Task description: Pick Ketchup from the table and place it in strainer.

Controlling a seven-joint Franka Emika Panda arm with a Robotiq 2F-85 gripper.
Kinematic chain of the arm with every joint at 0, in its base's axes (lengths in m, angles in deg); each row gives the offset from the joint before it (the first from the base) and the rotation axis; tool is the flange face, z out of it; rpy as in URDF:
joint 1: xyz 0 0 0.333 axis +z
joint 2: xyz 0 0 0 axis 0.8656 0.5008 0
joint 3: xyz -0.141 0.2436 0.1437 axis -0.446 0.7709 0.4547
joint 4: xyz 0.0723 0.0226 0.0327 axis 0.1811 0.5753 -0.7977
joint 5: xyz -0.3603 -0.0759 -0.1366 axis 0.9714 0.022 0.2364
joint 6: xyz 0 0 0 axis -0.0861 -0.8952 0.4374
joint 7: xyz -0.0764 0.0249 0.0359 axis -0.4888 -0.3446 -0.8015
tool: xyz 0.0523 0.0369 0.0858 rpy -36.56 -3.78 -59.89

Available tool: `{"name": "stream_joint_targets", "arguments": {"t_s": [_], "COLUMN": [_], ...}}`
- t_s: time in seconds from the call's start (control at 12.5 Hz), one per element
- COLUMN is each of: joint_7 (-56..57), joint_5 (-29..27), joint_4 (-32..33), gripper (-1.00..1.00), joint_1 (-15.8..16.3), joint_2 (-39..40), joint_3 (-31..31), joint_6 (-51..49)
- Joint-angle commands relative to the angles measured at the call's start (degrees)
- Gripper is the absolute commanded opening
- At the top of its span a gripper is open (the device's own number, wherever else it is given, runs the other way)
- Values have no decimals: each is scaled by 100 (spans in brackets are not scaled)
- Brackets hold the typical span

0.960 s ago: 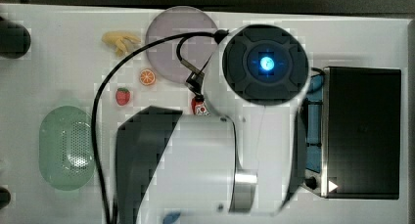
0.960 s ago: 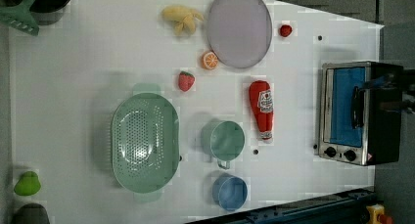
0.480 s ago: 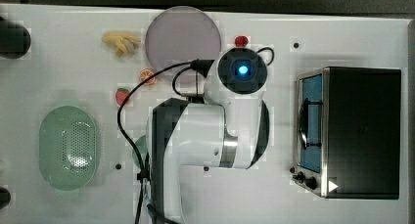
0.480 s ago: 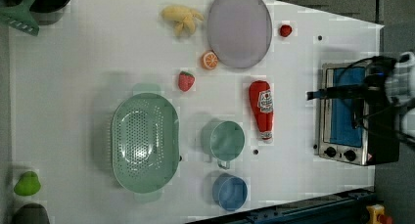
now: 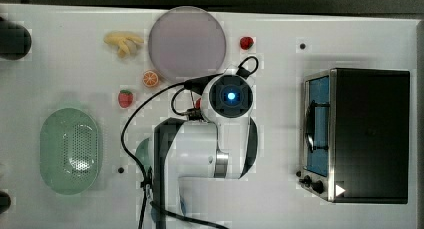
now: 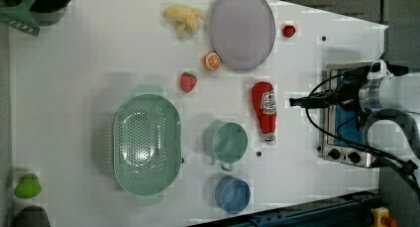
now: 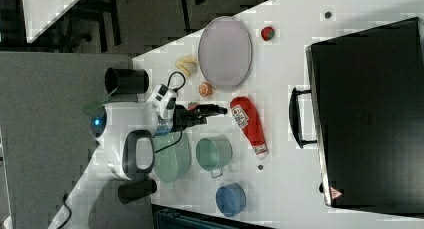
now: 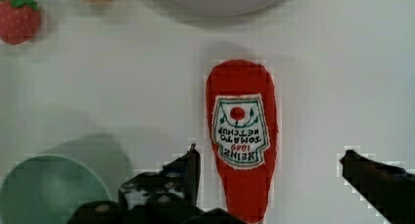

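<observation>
Since a second ago, we see the arm lowered toward the table near the middle of the top view, while in the left view the end effector has come in from the right edge, past the toaster oven. Its fingers are spread wide in the wrist view, one dark finger just beside the ketchup and the other well off on the far side, neither touching the bottle.

We find the ketchup lying flat on the white tabletop at centre-right of the left view, label up, between the grey plate above it and the green cup at its lower left. The strainer sits apart at lower left of centre in the left view, nothing in it. A strawberry and an orange slice lie between strainer and plate, a banana near the top, a blue cup near the bottom.

In the right view we see the end effector hanging just left of the ketchup.
</observation>
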Motion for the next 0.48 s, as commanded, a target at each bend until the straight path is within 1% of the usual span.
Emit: {"name": "stream_joint_targets", "arguments": {"t_s": [0.08,0.16,0.48], "joint_7": [214,167,136], "joint_5": [429,535,535], "joint_4": [117,164,329], "gripper": [100,100,100], "joint_1": [35,35,102], "joint_2": [432,555,1042], "joint_3": [17,16,34], "joint_6": [415,567,1164]}}
